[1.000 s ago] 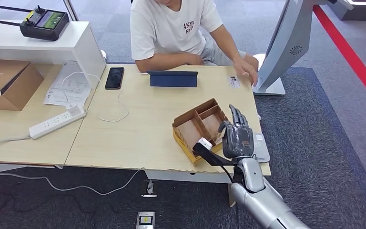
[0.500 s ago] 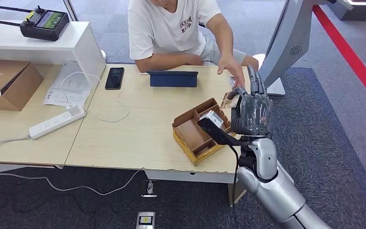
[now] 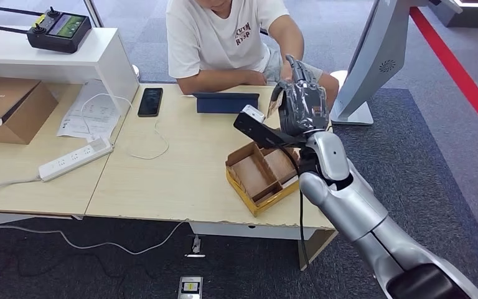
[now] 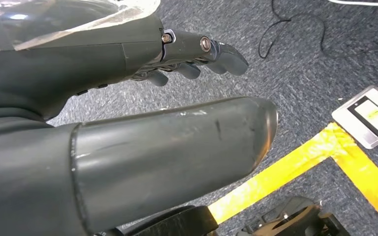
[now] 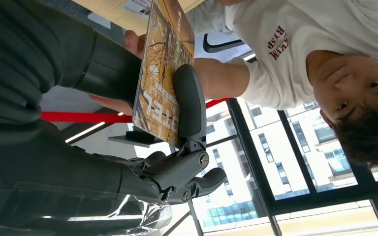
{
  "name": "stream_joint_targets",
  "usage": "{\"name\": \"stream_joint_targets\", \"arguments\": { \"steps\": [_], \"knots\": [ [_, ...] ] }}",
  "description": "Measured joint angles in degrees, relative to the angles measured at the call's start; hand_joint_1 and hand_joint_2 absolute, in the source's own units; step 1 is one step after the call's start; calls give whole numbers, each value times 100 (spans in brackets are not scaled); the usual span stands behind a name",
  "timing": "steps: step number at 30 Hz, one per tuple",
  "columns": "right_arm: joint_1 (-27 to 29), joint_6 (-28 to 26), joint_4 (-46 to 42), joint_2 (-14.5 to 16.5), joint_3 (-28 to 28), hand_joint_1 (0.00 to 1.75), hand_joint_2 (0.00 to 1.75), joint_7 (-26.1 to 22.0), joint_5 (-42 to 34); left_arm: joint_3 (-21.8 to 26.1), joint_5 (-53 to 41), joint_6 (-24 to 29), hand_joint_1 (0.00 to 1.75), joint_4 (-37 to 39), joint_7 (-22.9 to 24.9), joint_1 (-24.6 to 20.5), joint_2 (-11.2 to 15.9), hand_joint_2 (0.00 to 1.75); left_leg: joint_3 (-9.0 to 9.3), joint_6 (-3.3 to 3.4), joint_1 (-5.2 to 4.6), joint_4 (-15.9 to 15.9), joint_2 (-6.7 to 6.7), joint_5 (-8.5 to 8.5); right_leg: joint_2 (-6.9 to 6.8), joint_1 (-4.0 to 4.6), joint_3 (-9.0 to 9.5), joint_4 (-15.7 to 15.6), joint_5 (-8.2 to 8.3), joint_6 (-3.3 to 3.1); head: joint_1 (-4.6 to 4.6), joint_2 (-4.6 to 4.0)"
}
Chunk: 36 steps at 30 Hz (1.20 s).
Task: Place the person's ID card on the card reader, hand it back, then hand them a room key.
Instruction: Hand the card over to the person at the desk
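Grey carpet surrounds the pale wooden worktop (image 3: 180, 168), behind which a person (image 3: 224, 43) sits. Near its right end lies a brown divided tray (image 3: 262, 175). Above the tray, the right hand (image 3: 302, 103) is raised toward the person, its fingers (image 5: 189, 103) pinching a printed card (image 5: 162, 69), apparently the room key. The left hand (image 4: 128, 113) hangs over the floor, fingers apart, holding nothing.

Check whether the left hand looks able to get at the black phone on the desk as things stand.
Probably not. The left hand hangs low over carpet and yellow floor tape, holding nothing, while the phone lies on the far part of the desk, by the shelf unit. The arm would have to come up first.
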Motion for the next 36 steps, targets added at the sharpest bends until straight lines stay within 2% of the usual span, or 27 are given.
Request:
{"name": "stream_joint_targets", "arguments": {
  "steps": [10,19,20,23,24,27,31,36],
  "knots": [
    [-897,167,1580,445,388,175,175,265,-188,-91,-164,-21,0,-2,77,-46,7,0,-2,0,-1,1,-2,0,-1,0,-3,0,0,0,1,0],
    [-1132,150,2401,619,549,175,175,272,-383,-92,-191,-91,0,-2,96,-40,44,0,-4,0,-1,1,-2,0,0,0,-7,1,0,0,1,0],
    [-1138,147,2458,632,562,148,175,267,-391,-92,-191,-99,0,-2,96,-39,46,0,-5,0,-1,2,-2,0,0,0,-8,1,0,0,1,0],
    [-1171,121,2622,676,601,17,175,242,-400,-92,-192,-105,0,-2,96,-39,49,0,-10,-1,0,1,-2,-1,0,0,-14,1,-1,1,0,0],
    [-1185,86,2670,690,613,0,175,219,-409,-92,-193,-106,0,-2,96,-39,49,0,-11,-1,0,1,-1,-1,0,0,-16,1,-1,1,0,0],
    [-1239,-117,2802,734,650,0,175,103,-458,-92,-212,-107,0,-2,96,-39,50,0,-12,-1,0,1,-1,-2,0,0,-18,1,-1,1,1,0],
    [-1318,-493,2888,756,689,0,0,-118,-398,-92,-236,-102,0,-2,81,-35,50,0,-11,-1,-1,2,0,-1,0,0,-17,1,-1,1,2,0],
    [-1450,-1225,2777,703,816,0,0,-207,334,-84,-211,-23,0,-2,-5,17,50,0,-5,-1,-1,3,1,0,1,-1,-15,1,2,2,1,0]
  ]
}}
